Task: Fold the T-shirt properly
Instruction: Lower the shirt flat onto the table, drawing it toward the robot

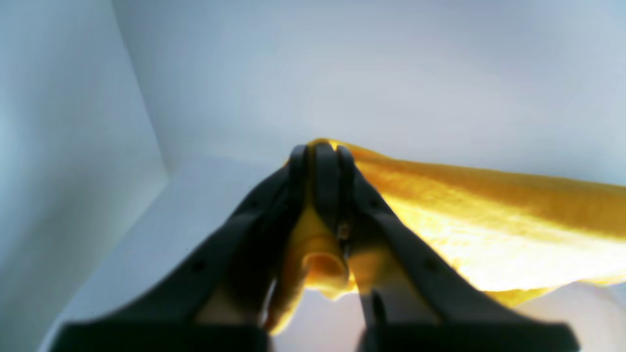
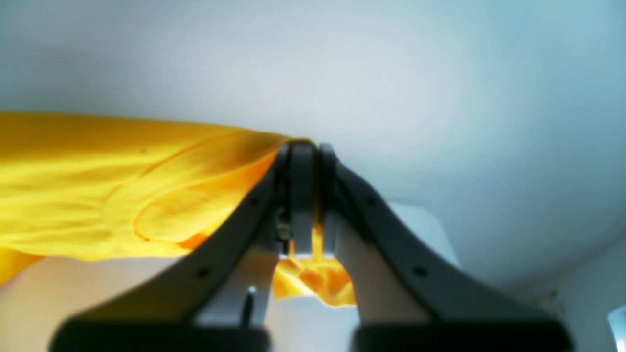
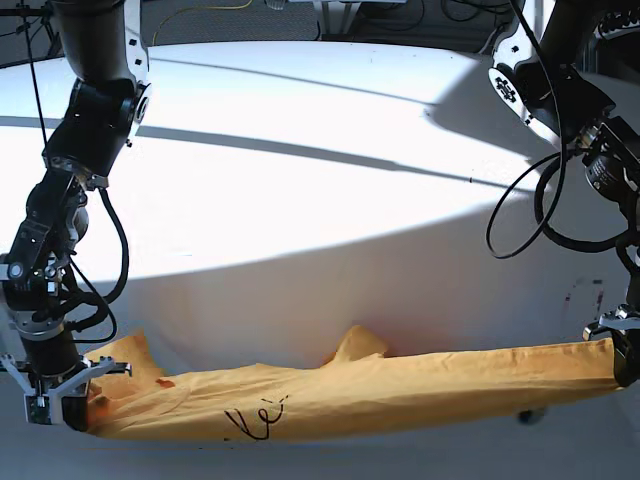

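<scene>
Both claws clamped on cloth: left gripper [image 1: 320,156] pinches one end of the T-shirt [image 3: 400,385], right gripper [image 2: 303,151] pinches the other, fabric bunched between the jaws in both wrist views. Shirt hangs stretched as a long band high over the near edge of the white table [image 3: 320,180], black drawing [image 3: 255,418] facing out. Judgement: keep tension even, keep both ends level, lay it flat away from the near edge before releasing; slack will wrinkle the fold
</scene>
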### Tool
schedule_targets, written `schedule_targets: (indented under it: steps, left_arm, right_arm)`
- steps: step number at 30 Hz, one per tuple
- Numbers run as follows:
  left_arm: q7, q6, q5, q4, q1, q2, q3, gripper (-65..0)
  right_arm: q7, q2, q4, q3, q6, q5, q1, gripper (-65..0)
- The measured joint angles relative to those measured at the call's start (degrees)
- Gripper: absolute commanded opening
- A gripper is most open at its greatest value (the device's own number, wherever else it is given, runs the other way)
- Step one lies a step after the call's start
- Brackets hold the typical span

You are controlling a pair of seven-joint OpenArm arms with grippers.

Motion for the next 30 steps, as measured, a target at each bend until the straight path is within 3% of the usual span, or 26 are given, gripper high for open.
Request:
schedule_targets:
  steps: [4,14,17,22,30]
  left_arm:
    - [0.04,-0.04,-3.69,0.26,8.24,-0.04,-3.43,-65.0]
    - [0.04,-3.91,-10.21,-0.2,28.3,-0.15,-10.12,-65.0]
    - [0.07,-5.88,-10.38,-0.2,32.57,-0.15,-11.47,-65.0]
    - [-0.04,-8.39,-10.84,-0.17,38.16,-0.2,-13.27,-65.0]
    - [0.07,-11.43,-10.71,-0.24,45.79,-0.81,-13.88,-65.0]
  right_arm:
    - [-0.28,-2.71,4.26,2.03,-0.09,-0.11,-10.29,-64.4]
    - [0.28,-11.23,12.7,7.17,0.35,0.24,-30.08,-64.5]
    - [0.09,-12.92,12.81,8.94,2.23,0.02,-33.64,-64.5]
    - [0.85,-14.53,12.81,11.17,4.87,0.04,-38.27,-64.5]
    - [0.74,-15.74,12.76,11.76,6.27,-0.2,-44.68,-64.7]
